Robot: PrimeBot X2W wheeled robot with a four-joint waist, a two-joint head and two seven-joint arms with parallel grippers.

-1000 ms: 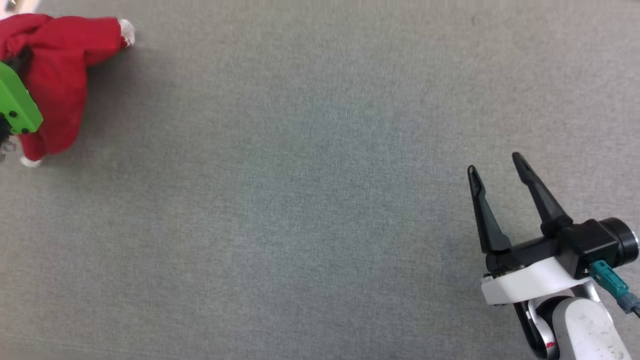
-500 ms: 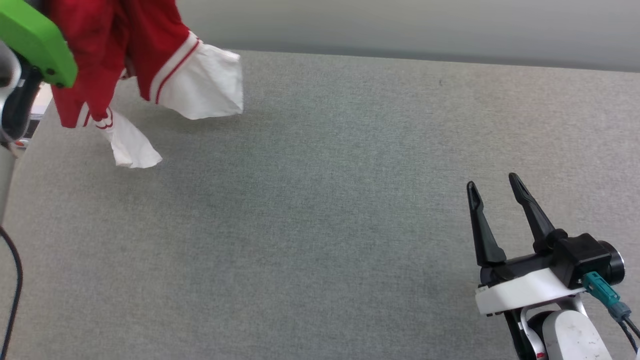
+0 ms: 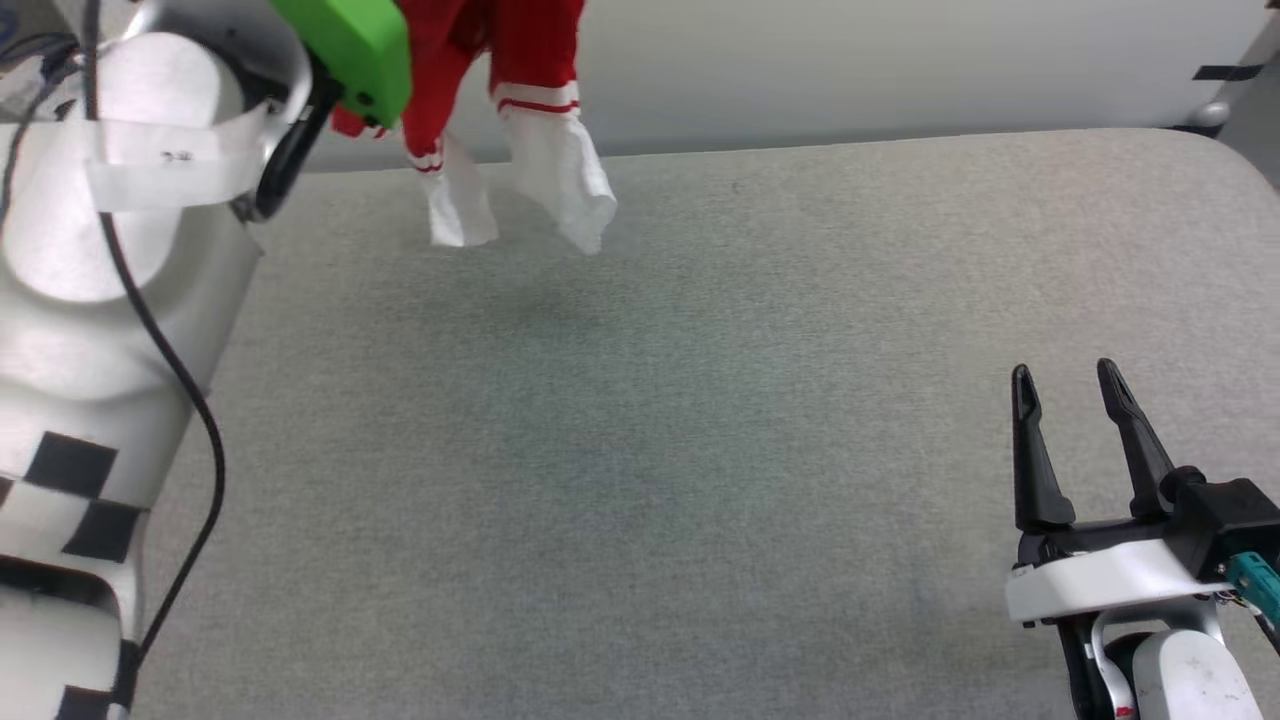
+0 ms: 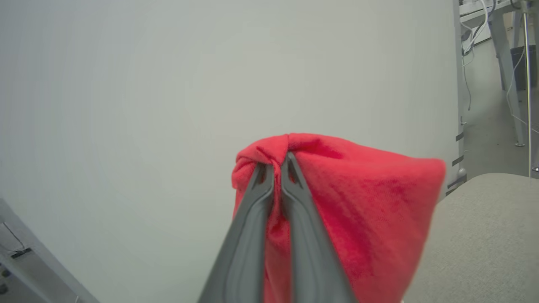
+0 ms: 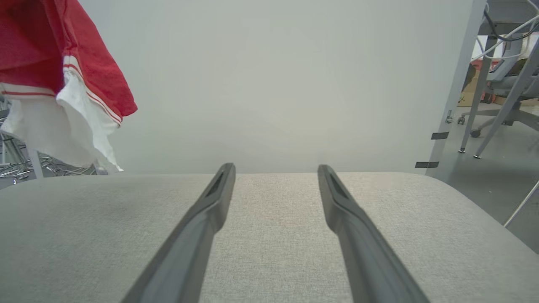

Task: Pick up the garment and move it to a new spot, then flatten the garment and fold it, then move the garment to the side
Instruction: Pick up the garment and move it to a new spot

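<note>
Garment [image 3: 520,50] dangles at upper left from my left pincer [image 4: 276,162], which is clenched on a bunch of its red cloth, white sleeves [image 3: 560,180] hanging clear above the grey bench [image 3: 700,450]; my right pincer [image 3: 1063,370] sits released at lower right

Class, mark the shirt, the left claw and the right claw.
shirt [image 3: 535,45], head view, red cloth above a sleeve
left claw [image 4: 276,164], left wrist view, between its shut tips
right claw [image 3: 1064,370], head view, between its open tips

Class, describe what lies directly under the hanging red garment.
Bare grey tabletop lies beneath the garment, dangling from the left claw. Its sleeves hide part of the table's far edge.
</note>
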